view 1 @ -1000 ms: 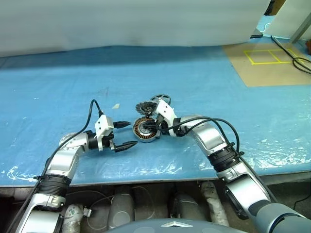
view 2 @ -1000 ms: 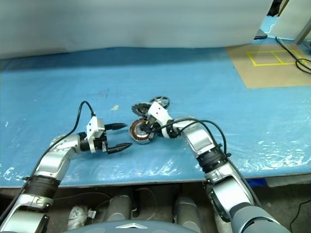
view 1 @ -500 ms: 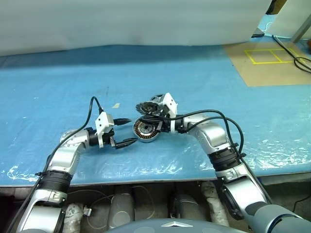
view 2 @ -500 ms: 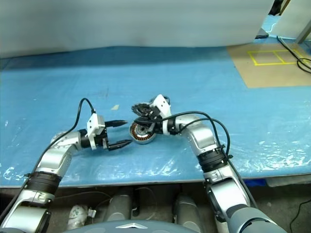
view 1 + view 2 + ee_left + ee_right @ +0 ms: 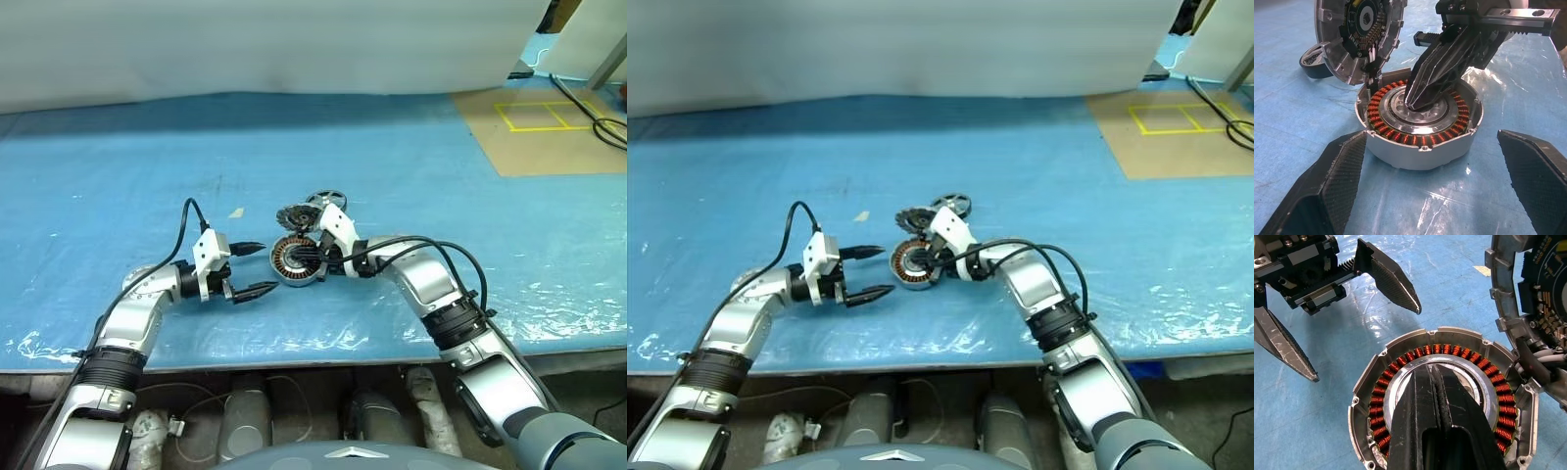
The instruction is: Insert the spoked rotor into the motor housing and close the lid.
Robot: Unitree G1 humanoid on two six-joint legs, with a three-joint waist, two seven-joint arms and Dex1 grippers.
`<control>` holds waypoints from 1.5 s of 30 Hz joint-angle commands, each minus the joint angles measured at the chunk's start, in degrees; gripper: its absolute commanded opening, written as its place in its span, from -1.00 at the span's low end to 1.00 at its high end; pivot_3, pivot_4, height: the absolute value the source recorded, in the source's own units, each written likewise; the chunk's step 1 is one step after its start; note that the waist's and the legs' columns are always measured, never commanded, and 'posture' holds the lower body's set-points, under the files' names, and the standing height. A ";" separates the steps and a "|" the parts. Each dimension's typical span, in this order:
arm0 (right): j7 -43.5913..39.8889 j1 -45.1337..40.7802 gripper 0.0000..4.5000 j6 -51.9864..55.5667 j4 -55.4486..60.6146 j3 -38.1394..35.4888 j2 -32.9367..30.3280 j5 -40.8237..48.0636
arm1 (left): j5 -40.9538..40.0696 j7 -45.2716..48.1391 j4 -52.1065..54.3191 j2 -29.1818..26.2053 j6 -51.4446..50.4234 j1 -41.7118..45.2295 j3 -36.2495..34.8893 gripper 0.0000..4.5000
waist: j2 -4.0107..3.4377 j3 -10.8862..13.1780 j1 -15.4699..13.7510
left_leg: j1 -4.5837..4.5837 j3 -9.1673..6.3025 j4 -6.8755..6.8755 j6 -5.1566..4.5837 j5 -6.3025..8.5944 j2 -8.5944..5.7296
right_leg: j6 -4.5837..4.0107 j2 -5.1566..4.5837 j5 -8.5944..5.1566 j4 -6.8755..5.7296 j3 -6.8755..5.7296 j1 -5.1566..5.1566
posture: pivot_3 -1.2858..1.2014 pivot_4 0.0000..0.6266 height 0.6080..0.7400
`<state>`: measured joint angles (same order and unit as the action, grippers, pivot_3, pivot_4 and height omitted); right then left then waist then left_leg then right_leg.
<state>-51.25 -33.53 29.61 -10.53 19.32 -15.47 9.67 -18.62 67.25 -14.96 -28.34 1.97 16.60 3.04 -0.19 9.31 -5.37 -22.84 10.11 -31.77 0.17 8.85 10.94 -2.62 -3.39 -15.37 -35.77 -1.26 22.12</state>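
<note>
While closed in motor housing, right end effector; left end effector open.

Blue plastic-covered table; on it motor housing; spoked rotor just behind.

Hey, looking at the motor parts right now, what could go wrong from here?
The right gripper, shut, has its tips inside the motor housing beside the copper windings; a sideways slip could scrape them. The hinged lid stands tilted open above the housing and might drop onto the fingers. The spoked rotor lies behind on the table, so closing now would leave it out.
</note>
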 commanded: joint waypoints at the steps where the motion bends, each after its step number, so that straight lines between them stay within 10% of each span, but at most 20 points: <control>1: -0.64 -0.24 -0.99 4.68 1.55 -4.74 1.12 5.36 | 0.17 0.19 1.30 0.25 1.13 -0.21 0.17 1.00 | 0.00 0.00 -0.05 | -0.01 0.00 0.00 0.00 0.00 0.00 | 0.00 0.00 0.00 0.00 0.00 0.01 | 0.03 -0.52 1.00; 23: 4.90 0.17 -0.99 2.42 -5.44 3.64 -0.50 -6.42 | 0.33 1.06 0.89 -0.08 1.37 -0.03 0.49 1.00 | 0.00 -0.01 0.08 | 0.13 0.01 0.04 0.01 0.00 0.00 | 0.00 0.00 -0.01 0.00 0.03 -0.07 | 0.03 -0.52 1.00; 34: 7.49 1.23 -0.99 11.07 -10.23 -0.20 1.02 -3.83 | 0.71 1.20 -0.17 0.52 1.97 0.56 0.69 1.00 | 0.06 -0.09 -0.28 | 1.86 0.09 0.63 -0.23 0.18 -0.26 | 0.44 -0.30 -0.31 0.27 0.14 -1.27 | 0.03 -0.52 1.00; 45: 0.62 3.87 -0.99 5.97 6.17 -7.47 1.26 6.77 | 1.04 1.40 -1.85 0.76 2.68 1.65 0.60 1.00 | 0.25 -0.24 0.03 | -0.07 0.02 0.46 0.15 0.08 -0.12 | 0.26 0.02 -0.10 0.04 0.03 0.23 | 0.03 -0.52 1.00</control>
<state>-49.65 -29.77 35.77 -7.40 12.33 -13.66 15.01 -17.52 68.32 -17.32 -27.38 3.44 17.96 4.06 0.06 9.08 -5.34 -23.20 10.09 -31.36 0.30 8.91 10.85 -2.36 -3.31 -15.47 -35.81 -1.30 22.61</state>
